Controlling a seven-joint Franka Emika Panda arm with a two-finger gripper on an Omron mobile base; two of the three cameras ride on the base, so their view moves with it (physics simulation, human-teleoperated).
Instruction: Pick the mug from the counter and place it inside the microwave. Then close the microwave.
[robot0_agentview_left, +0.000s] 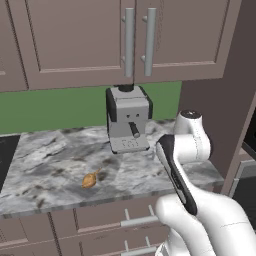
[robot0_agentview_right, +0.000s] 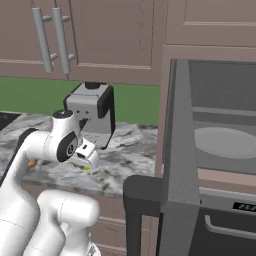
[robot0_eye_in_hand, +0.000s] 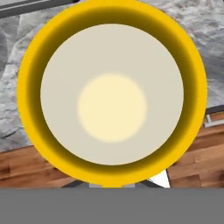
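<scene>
Looking straight down into the yellow mug (robot0_eye_in_hand: 111, 26), pale inside, marbled counter (robot0_eye_in_hand: 210, 30) showing at two o'clock.

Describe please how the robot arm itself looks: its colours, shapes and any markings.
The arm is glossy white, built of thick rounded tube segments with bulbous joints. A long dark strip runs down one link, and a round dark disc with a grey centre caps a joint. The hand is a small white block. No cables or lettering show.

The light is even and soft in all three views, with no glare. The coffee machine (robot0_agentview_left: 128, 118) casts only a weak shadow on the counter (robot0_agentview_left: 55, 155). The mug (robot0_eye_in_hand: 111, 94) looks slightly blurred, its inner wall shaded dark.
</scene>
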